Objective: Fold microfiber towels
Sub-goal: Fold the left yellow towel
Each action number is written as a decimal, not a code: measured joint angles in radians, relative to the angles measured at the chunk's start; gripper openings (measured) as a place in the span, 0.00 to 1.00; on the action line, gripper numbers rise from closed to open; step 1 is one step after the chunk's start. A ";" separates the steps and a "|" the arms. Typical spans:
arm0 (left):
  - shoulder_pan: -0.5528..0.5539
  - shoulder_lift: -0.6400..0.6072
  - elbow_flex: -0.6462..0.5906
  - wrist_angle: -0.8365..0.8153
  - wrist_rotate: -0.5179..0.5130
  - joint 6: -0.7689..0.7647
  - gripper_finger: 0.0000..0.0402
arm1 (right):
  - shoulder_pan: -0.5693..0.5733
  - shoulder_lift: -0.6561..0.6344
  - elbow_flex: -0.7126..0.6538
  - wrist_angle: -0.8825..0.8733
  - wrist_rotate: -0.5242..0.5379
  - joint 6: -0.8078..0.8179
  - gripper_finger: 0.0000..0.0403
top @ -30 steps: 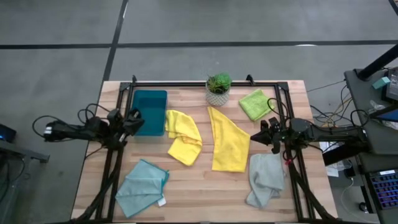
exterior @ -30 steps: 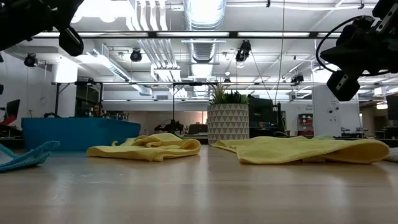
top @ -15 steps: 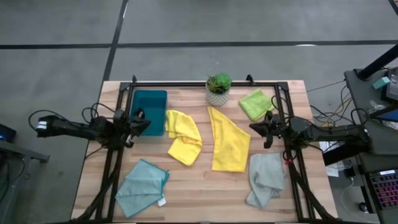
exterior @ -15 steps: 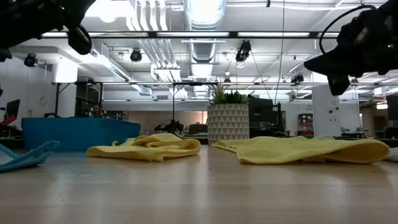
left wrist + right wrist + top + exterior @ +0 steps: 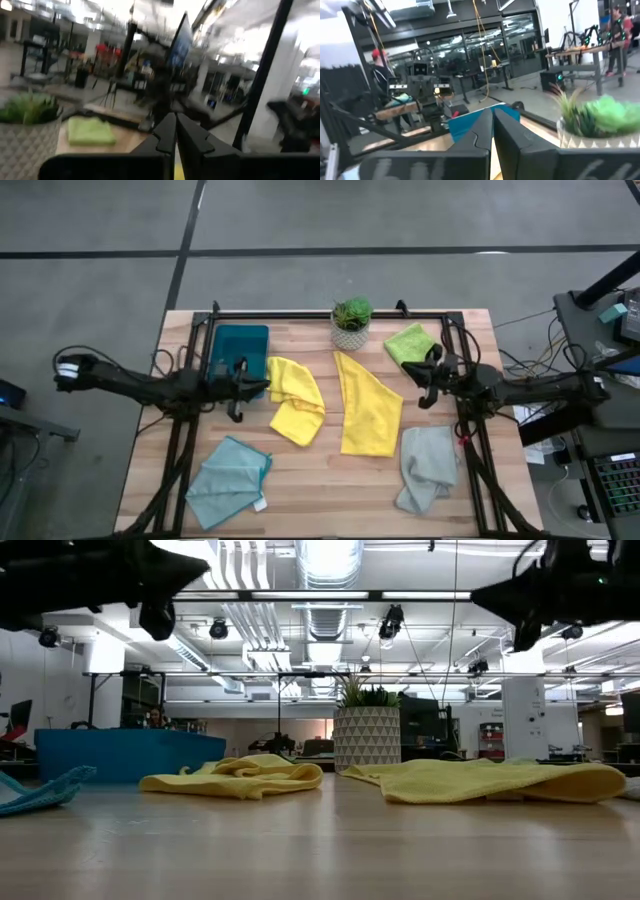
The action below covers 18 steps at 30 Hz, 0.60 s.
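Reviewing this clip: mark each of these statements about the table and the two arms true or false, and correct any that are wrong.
1. Both pincers are shut and empty. True: the left pincer and the right pincer hold nothing.
2. The potted plant stands inside the tray. False: it stands on the table, apart from the teal tray.
3. Two yellow towels lie mid-table. True: one crumpled, one spread out.
4. The grey towel is under the left arm. False: it lies on the right arm's side.
5. The green towel is near the right pincer. True.
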 joint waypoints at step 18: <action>0.009 0.235 0.241 -0.315 -0.014 0.105 0.10 | 0.001 0.506 0.380 0.004 -0.011 -0.246 0.02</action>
